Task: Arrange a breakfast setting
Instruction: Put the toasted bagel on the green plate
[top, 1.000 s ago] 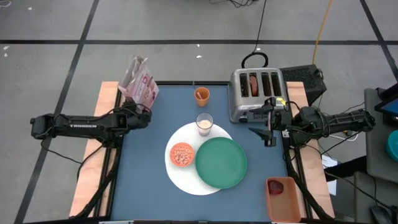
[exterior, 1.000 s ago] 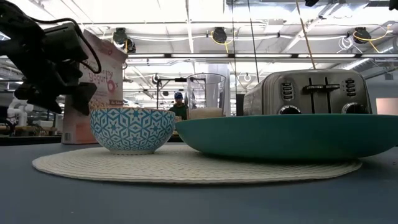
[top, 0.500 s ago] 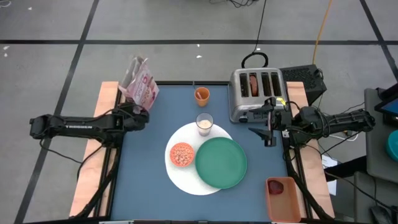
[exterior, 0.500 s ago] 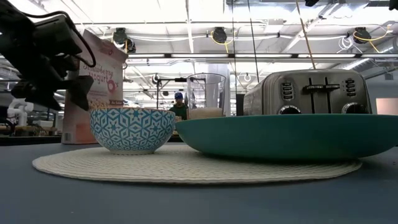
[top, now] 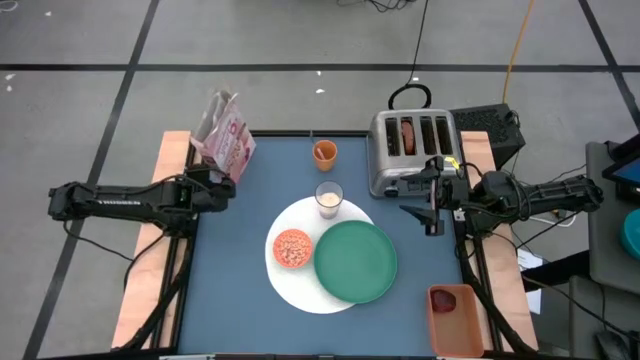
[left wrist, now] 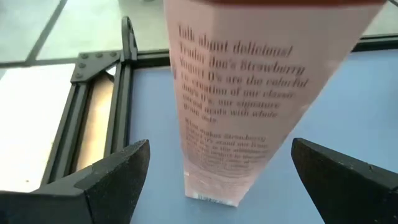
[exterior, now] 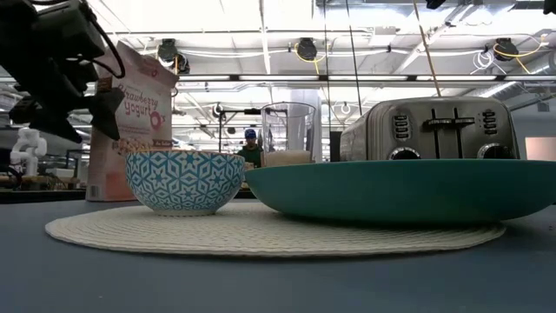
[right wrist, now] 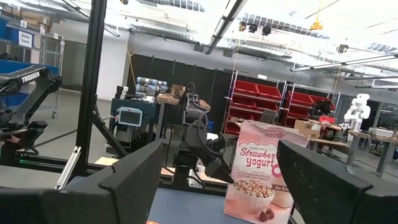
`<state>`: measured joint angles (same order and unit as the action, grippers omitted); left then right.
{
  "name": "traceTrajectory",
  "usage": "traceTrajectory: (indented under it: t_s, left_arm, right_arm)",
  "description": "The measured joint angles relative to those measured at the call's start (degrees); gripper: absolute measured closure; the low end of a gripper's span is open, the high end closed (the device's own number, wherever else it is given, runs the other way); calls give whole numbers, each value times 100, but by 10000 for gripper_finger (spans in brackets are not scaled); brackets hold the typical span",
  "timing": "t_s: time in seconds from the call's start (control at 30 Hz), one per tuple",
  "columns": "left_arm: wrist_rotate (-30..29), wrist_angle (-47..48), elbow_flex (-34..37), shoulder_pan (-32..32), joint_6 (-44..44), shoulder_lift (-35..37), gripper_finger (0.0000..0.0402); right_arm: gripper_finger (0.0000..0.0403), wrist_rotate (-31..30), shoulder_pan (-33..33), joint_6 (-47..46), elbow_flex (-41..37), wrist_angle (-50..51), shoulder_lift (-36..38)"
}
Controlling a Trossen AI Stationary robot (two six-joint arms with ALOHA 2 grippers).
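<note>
A large white round placemat [top: 288, 288] lies mid-table and bears a green plate [top: 356, 262] and a small blue-patterned bowl of cereal [top: 292, 248]. A milk glass [top: 329, 198] stands at its far edge, with an orange cup [top: 324, 152] beyond. A brown bagel [top: 406, 134] sticks up from a toaster slot. A dark red fruit [top: 445, 298] lies in an orange tray. The spoon is in the orange cup. My left gripper [top: 222, 183] is open, its fingers [left wrist: 118, 180] wide on either side of the pink cereal box [left wrist: 242, 106] without touching it. My right gripper [top: 420, 208] is open and empty beside the toaster.
The silver four-slot toaster [top: 412, 148] stands at the far right. The pink cereal box [top: 225, 135] stands upright on its base at the table's far left corner. The orange tray [top: 452, 318] sits at the table's near right corner.
My left gripper has moved only a little and is still open around the cereal box. The box stays standing where it was.
</note>
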<state>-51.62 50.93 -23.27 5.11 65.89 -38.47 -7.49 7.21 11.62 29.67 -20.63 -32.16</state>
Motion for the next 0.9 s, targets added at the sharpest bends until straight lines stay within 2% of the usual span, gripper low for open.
traceTrajectory:
  t_s: [0.27,0.53,0.8,0.9]
  left_arm:
    - [768,195,0,-174,920,-3,11]
    - [1307,330,-290,-488,1089,-14,11]
    - [1478,276,-437,-1236,1641,-14,11]
    - [1222,107,-437,-1773,1777,-14,11]
  right_arm:
    - [96,0,1,0,0,-1,1]
    - [96,1,1,0,0,-1,0]
    - [96,2,1,0,0,-1,0]
    - [96,2,1,0,0,-1,2]
